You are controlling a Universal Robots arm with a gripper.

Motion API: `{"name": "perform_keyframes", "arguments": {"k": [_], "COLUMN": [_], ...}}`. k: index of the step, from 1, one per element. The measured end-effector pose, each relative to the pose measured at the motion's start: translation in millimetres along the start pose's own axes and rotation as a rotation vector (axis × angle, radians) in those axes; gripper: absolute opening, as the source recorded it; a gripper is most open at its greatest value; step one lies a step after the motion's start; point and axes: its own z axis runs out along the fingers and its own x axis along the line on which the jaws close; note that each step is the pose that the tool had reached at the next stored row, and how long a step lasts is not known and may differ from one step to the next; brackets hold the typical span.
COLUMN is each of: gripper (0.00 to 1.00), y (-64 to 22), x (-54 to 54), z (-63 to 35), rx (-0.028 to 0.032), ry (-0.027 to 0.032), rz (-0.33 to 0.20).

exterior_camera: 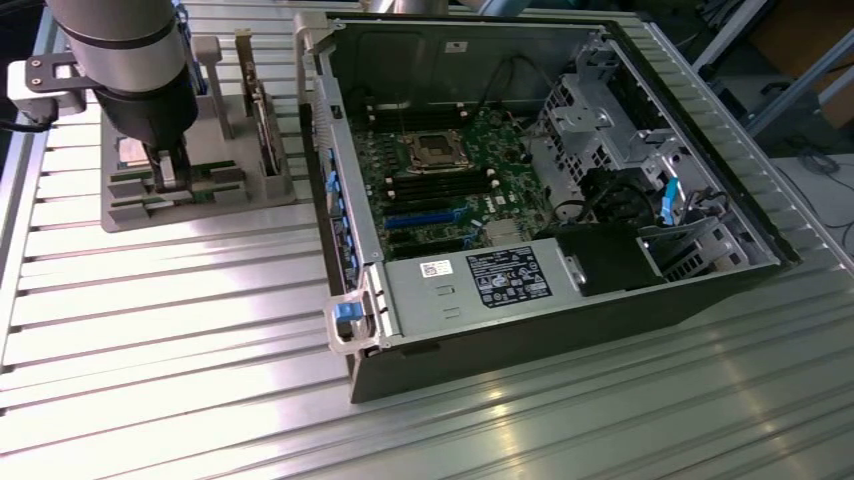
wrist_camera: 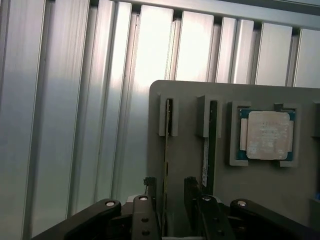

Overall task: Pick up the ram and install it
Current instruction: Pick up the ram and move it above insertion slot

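Two ram sticks stand on edge in slots of a grey holder (wrist_camera: 190, 100). My gripper (wrist_camera: 170, 192) is open and straddles one ram (wrist_camera: 168, 145), with a dark finger (wrist_camera: 150, 192) on one side and the other finger (wrist_camera: 191, 190) on the far side with a gap. The second ram (wrist_camera: 212, 140) stands in the neighbouring slot, outside the fingers. In the exterior view the gripper (exterior_camera: 167, 178) is lowered onto the holder (exterior_camera: 200, 200) at the exterior view's left, and the arm hides the ram there.
A square silver-topped processor (wrist_camera: 267, 135) lies in a pocket of the holder beside the sticks. An expansion card (exterior_camera: 267, 120) stands upright in the holder. The open computer case (exterior_camera: 360, 250) lies at the exterior view's right, showing its motherboard (exterior_camera: 441, 185) and power supply (exterior_camera: 501, 280).
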Motion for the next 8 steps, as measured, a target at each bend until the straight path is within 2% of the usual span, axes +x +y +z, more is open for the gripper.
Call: {"name": "perform_keyframes", "arguments": {"k": [8], "gripper": [0.36], "y": [0.0], "x": [0.0], "z": [0.8], "rx": [0.0], "ry": [0.0], "rz": [0.0]}}
